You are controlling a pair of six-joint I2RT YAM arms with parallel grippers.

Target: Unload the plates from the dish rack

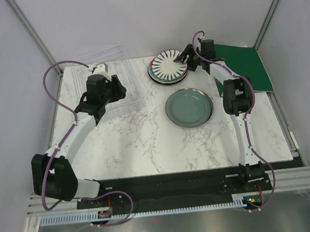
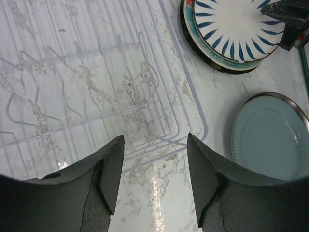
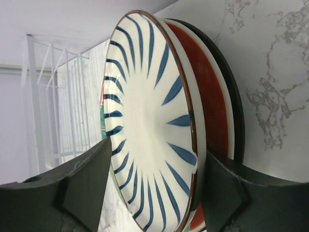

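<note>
- Striped plate (image 1: 166,65) tops a stack at 12 o'clock on the table (image 1: 147,144), with a red plate (image 3: 208,89) beneath it
- Teal-green plate (image 1: 189,107) lies flat, alone, at 5 o'clock from the stack
- Dish rack (image 1: 125,69) sits at 10 o'clock
- Right gripper (image 3: 157,152) is released, its fingers straddling the stack's rim
- Left gripper (image 2: 154,140) is released, hanging over the rack's edge

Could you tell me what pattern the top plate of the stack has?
The top plate is white with dark blue radial stripes; right wrist view.
</note>
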